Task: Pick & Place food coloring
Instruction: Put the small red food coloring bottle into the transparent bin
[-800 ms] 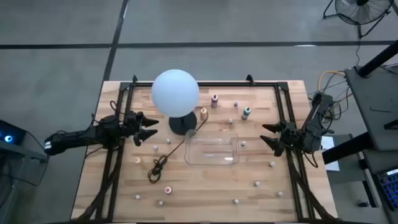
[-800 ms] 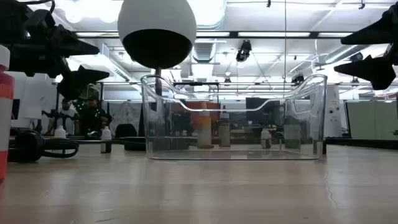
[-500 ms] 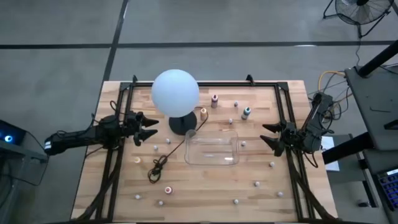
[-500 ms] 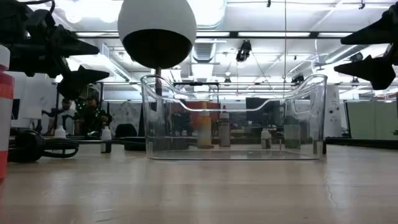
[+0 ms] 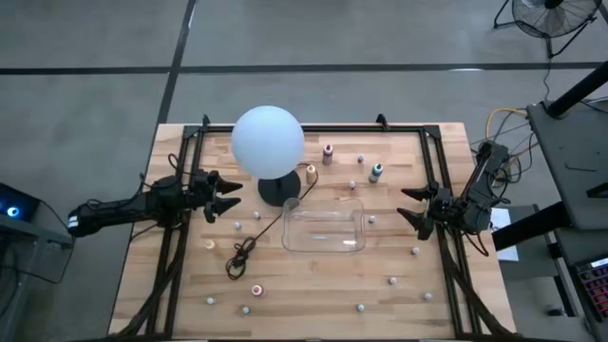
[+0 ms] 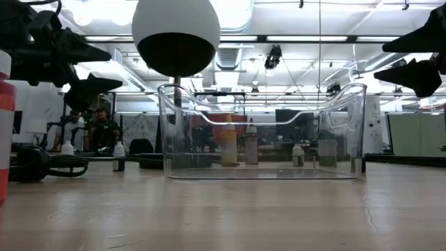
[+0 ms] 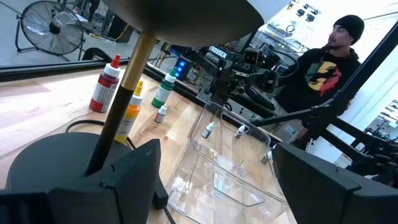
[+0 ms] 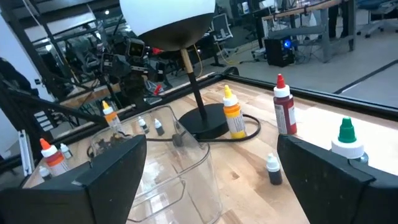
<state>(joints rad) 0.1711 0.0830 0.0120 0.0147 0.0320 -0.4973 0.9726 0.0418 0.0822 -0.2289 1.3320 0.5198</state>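
Note:
Several tiny food coloring bottles stand upright and scattered on the wooden table (image 5: 190,285). A red-capped one (image 5: 328,152), a yellow one (image 5: 311,173) and a green one (image 5: 376,172) are at the far side, and a red-capped one (image 5: 257,289) is near the front. My left gripper (image 5: 236,198) hovers open at the table's left, just left of the lamp's base (image 5: 278,188). My right gripper (image 5: 404,203) hovers open at the table's right, right of the clear tray (image 5: 323,228). Both fingers point at the tray, with nothing between them.
A white globe lamp (image 5: 268,142) stands far of the tray, and its dark cable (image 5: 245,252) runs toward the near left. Black frame rails (image 5: 442,190) run along the table's sides. A person (image 7: 323,68) sits beyond the table's right side.

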